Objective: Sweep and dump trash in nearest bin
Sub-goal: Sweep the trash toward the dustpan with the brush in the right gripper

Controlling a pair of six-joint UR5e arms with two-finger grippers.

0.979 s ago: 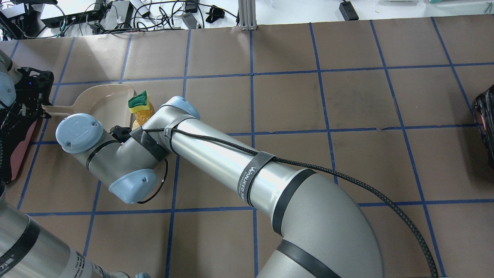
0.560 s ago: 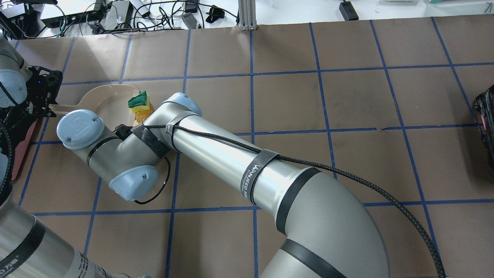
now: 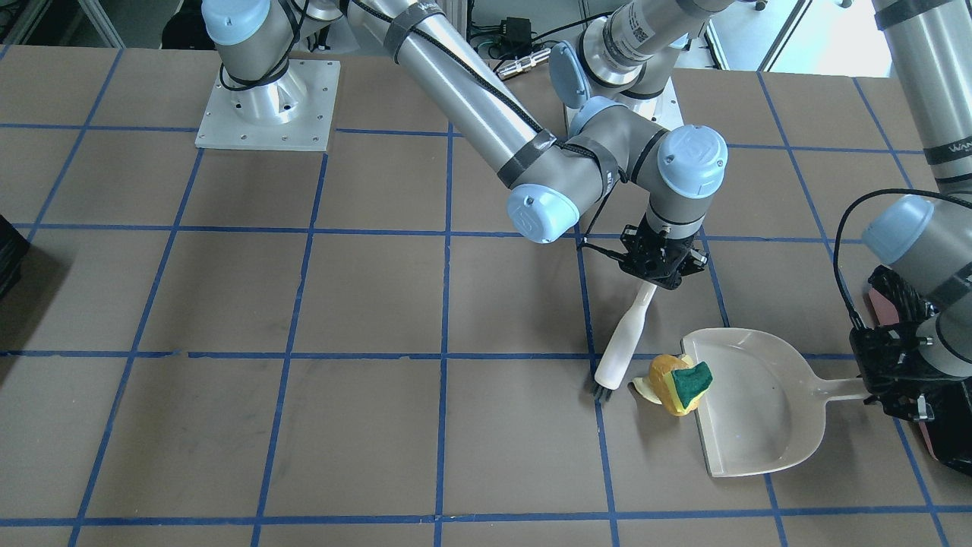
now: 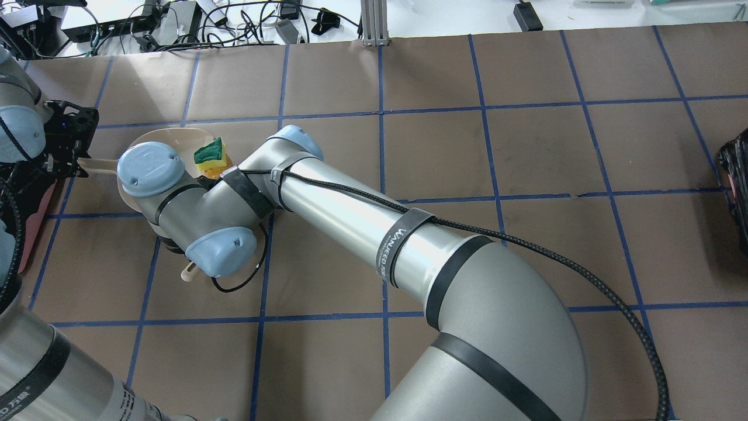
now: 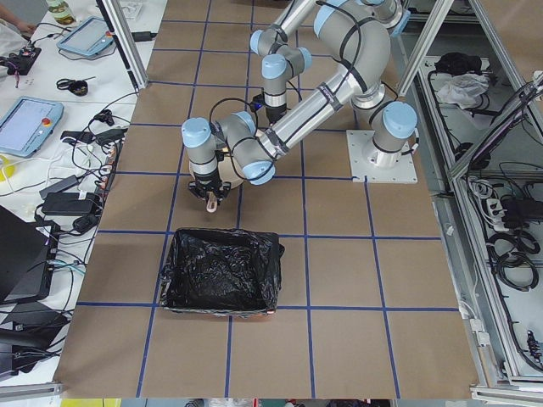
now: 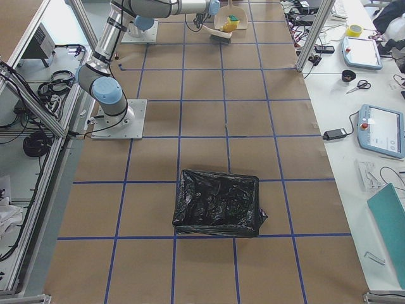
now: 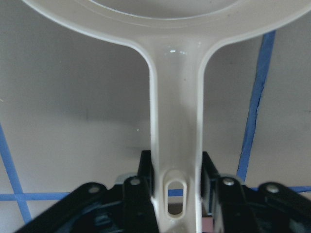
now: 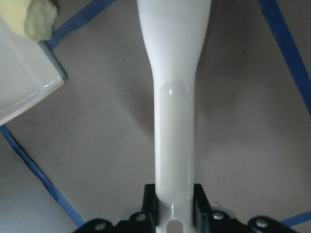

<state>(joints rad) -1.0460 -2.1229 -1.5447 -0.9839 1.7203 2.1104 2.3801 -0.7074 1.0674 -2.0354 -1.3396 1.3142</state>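
The trash (image 3: 677,384) sits at the lip of the dustpan (image 3: 759,422) on the counter (image 3: 228,304). It looks light, squashy and prone to roll (push it low, don't grab). The right hand (image 3: 656,272) clamps the brush (image 3: 621,353) handle, and the left hand (image 3: 873,381) grips the dustpan's.

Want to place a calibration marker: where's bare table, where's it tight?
Bare: the wide middle of the table, from the brush to the far bin; the operators'-side row in front of the dustpan. Tight: around the trash at the dustpan's lip, with the right gripper on the brush, the left gripper on the dustpan handle, the near bin beside it.
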